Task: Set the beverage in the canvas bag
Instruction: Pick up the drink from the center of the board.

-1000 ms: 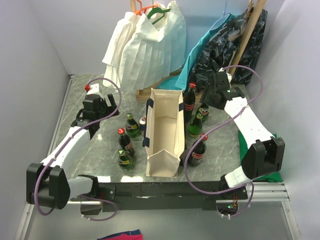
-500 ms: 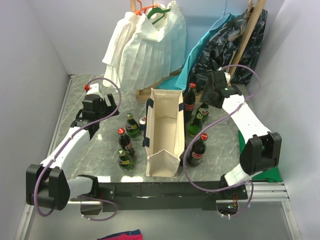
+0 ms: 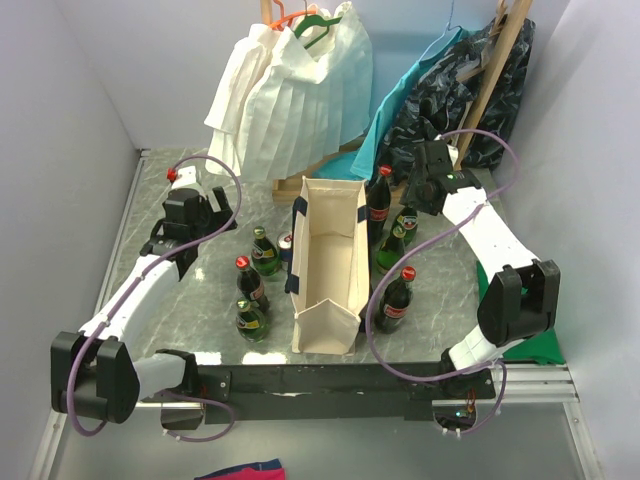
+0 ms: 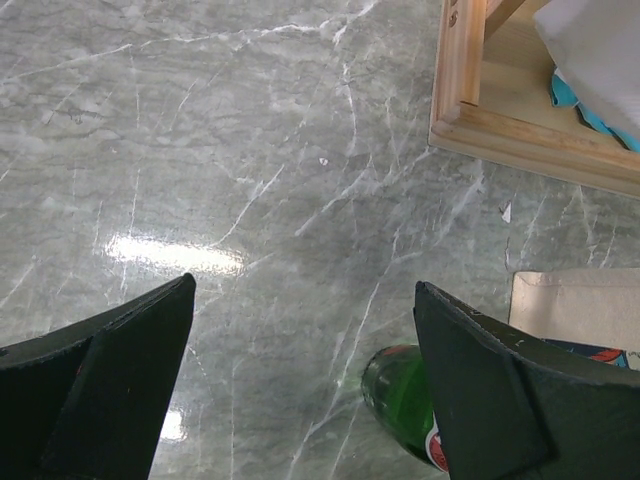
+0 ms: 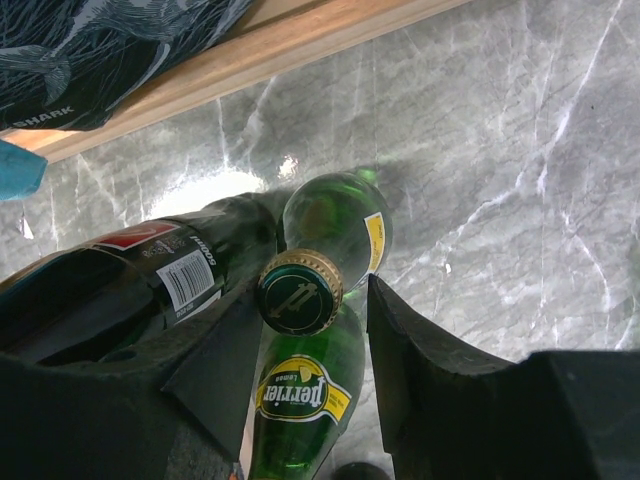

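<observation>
The cream canvas bag (image 3: 326, 322) with navy handles stands open in the middle of the table. Right of it stands a cluster of bottles. My right gripper (image 3: 415, 206) (image 5: 313, 288) is lowered over a green Perrier bottle (image 3: 391, 255) (image 5: 303, 400). Its fingers (image 5: 405, 360) sit on either side of the gold-rimmed cap (image 5: 299, 291), with a small gap on the right side. A second green bottle (image 5: 335, 218) stands close in front, and a dark cola bottle (image 3: 378, 205) (image 5: 170, 265) to the left. My left gripper (image 3: 222, 213) (image 4: 304, 286) hangs wide open over bare marble.
Left of the bag stand a green bottle (image 3: 264, 252) (image 4: 395, 395), a red-capped cola bottle (image 3: 250, 285), another green bottle (image 3: 250, 321) and a can (image 3: 285, 245). Another cola bottle (image 3: 397, 300) stands at the front right. A wooden rack base (image 4: 520, 150) with hanging clothes (image 3: 290, 100) fills the back.
My right arm has shifted a little toward the bottle cluster, and its fingers have narrowed around the Perrier bottle's cap. The left arm has not moved.
</observation>
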Controlling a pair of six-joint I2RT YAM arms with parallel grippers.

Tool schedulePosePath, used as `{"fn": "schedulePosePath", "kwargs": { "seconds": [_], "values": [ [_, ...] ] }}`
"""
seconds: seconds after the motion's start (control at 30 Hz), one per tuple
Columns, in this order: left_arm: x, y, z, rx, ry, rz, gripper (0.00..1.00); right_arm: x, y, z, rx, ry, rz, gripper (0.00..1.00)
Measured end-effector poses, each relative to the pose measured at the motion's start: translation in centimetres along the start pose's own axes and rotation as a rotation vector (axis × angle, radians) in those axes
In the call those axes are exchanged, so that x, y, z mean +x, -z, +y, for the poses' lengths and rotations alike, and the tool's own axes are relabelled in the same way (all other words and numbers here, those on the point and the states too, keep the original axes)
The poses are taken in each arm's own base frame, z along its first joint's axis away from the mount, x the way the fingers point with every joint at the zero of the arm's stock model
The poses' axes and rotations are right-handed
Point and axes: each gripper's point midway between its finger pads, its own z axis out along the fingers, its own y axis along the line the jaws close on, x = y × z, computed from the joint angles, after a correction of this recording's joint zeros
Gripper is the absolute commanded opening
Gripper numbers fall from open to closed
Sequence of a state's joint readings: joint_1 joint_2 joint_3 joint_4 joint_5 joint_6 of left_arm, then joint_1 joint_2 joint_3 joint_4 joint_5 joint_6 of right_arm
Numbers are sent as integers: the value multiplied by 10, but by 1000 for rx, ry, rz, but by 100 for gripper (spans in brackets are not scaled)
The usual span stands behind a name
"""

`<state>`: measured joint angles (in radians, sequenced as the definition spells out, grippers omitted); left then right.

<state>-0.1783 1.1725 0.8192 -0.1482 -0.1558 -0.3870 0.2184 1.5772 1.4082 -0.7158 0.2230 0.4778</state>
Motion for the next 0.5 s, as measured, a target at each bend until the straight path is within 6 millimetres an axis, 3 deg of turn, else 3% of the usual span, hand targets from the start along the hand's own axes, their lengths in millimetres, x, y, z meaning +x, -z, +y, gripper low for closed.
{"fn": "schedulePosePath", "kwargs": {
  "seconds": [0.07, 0.17, 0.2, 0.3, 0.5],
  "values": [
    [0, 0, 0, 0, 0, 0, 96, 0, 0, 0, 0, 0, 1, 50],
    [0, 0, 0, -2, 0, -1, 96, 0, -1, 1, -5, 0, 2, 31],
    [0, 0, 1, -3, 0, -1, 96, 0, -1, 1, -4, 2, 0, 17],
    [0, 0, 1, -4, 0, -1, 96, -1, -1, 1, -2, 5, -2, 0],
    [0, 0, 1, -7, 0, -3, 96, -2, -2, 2, -4, 8, -1, 0]
  ]
}}
